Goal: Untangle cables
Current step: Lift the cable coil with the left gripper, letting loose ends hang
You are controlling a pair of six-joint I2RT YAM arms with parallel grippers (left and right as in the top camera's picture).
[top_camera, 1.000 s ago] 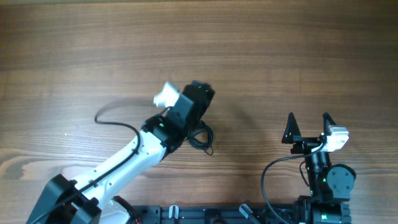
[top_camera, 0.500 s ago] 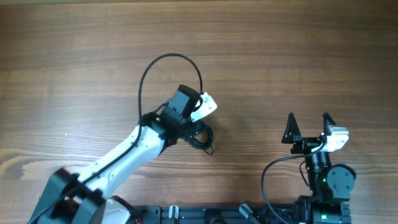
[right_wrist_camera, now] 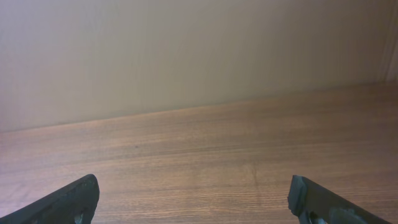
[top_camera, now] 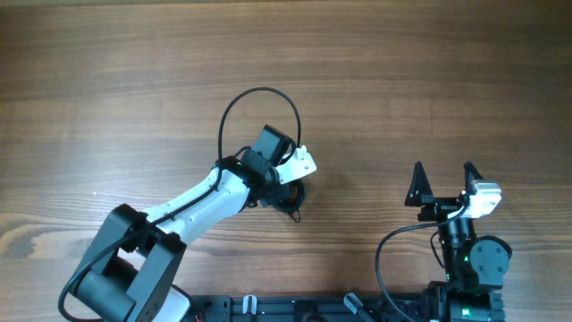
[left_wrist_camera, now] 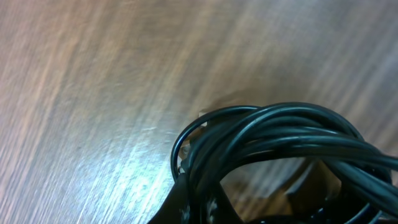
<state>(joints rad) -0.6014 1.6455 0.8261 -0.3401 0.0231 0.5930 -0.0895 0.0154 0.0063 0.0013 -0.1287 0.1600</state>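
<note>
The cables point(top_camera: 294, 200) lie as one small black knotted bundle near the table's middle, mostly covered by my left wrist. My left gripper point(top_camera: 287, 189) is down on the bundle and shut on it. In the left wrist view the cables point(left_wrist_camera: 280, 134) fill the lower right as several glossy black strands, running straight into my left gripper point(left_wrist_camera: 205, 208) at the bottom edge. My right gripper point(top_camera: 442, 177) stands open at the front right, far from the bundle. The right wrist view shows only bare wood between the open right gripper point(right_wrist_camera: 196, 198) fingers.
A thicker black arm cable point(top_camera: 259, 94) arches in a loop behind the left wrist. The wooden table point(top_camera: 429, 72) stretches to the back and the sides. The arm bases point(top_camera: 465, 277) sit along the front edge.
My left wrist has turned and settled lower onto the bundle, and its jaws have gone from open to shut on the cables. The arm's cable loop swung up behind it. The right arm is still.
</note>
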